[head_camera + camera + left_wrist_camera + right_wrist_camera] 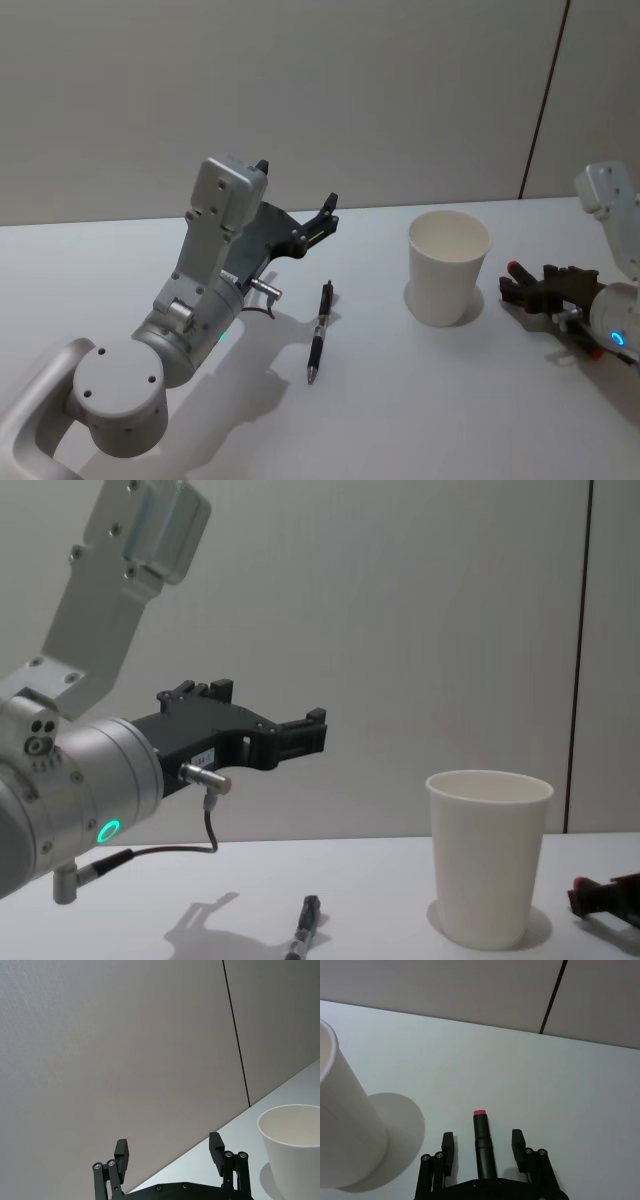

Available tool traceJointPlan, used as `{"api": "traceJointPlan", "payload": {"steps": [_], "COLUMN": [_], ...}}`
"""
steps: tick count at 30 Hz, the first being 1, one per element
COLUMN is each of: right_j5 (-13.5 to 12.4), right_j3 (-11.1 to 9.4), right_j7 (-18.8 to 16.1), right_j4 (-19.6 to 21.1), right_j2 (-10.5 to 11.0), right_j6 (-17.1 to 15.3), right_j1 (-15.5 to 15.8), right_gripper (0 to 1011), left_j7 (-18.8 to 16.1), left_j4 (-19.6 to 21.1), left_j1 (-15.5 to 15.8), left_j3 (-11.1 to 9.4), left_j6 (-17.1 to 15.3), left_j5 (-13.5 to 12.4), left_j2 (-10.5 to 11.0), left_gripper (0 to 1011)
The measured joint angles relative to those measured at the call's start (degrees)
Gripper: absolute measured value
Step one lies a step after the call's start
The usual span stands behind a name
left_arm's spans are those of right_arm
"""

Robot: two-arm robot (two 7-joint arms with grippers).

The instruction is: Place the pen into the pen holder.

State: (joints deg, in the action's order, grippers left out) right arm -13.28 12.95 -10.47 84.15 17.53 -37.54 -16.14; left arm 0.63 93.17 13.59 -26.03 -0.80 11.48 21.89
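Head view is showing the left gripper hanging raised above the table, pointing toward the wall. Left wrist view is showing its fingers standing wide apart and gripping nothing. The pen, black with a silver tip, is lying flat on the white table just below and in front of this gripper, between the left arm and the pen holder. The pen is touching neither of them.

The pen holder, a plain white paper cup, is standing upright to the pen's right, well apart from it, and is casting a soft shadow on the surface.

The right gripper is resting low at the table's right edge, just beside the cup. Right wrist view is showing its fingers spread, with a black rod with a red tip sitting between them, clear of both.

A plain grey-beige wall is rising behind the table, and a dark vertical seam is dividing its panels.
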Motion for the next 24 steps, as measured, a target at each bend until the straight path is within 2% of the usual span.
{"api": "traceJointPlan", "payload": {"steps": [24], "right_j5": [0.07], "right_j3": [0.00], "right_j7": [0.06], "right_j4": [-0.06], "right_j2": [-0.01], "right_j6": [0.02], "right_j1": [0.00], "right_gripper": [560], "left_j7": [0.00], "left_j4": [0.00], "left_j1": [0.00], "left_j3": [0.00], "left_j6": [0.00], "left_j5": [0.00], "left_j2": [0.00], "left_gripper": [1001]}}
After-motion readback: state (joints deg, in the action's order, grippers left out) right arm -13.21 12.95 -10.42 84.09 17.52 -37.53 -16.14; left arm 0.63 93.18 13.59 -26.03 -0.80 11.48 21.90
